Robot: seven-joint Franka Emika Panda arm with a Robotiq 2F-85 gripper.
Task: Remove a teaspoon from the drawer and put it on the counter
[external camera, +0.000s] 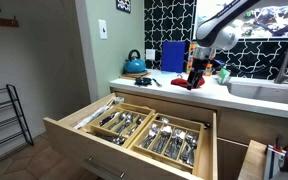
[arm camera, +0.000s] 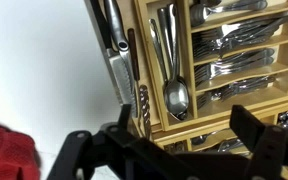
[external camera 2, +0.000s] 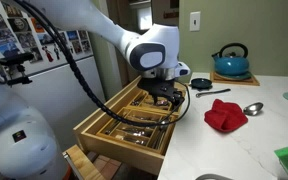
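Observation:
The wooden drawer (external camera: 84, 135) stands pulled open in both exterior views (external camera 2: 109, 135), with wooden trays full of cutlery. In the wrist view, spoons (arm camera: 174, 92) lie in a long compartment, with knives (arm camera: 117, 55) along the tray's side. My gripper (external camera 2: 165, 96) hangs over the drawer's end by the counter edge, seen also in an exterior view (external camera: 196, 76). Its fingers (arm camera: 164, 140) are spread wide apart with nothing between them, above the cutlery. One spoon (external camera 2: 252, 108) lies on the white counter (external camera 2: 244, 145).
A red cloth (external camera 2: 224, 116) lies on the counter beside the gripper (external camera: 188, 83) and shows in the wrist view (arm camera: 6, 150). A teal kettle (external camera 2: 231, 62), a blue board (external camera: 173, 55) and a sink (external camera: 269, 90) are on the counter. A wire rack (external camera: 2, 115) stands on the floor.

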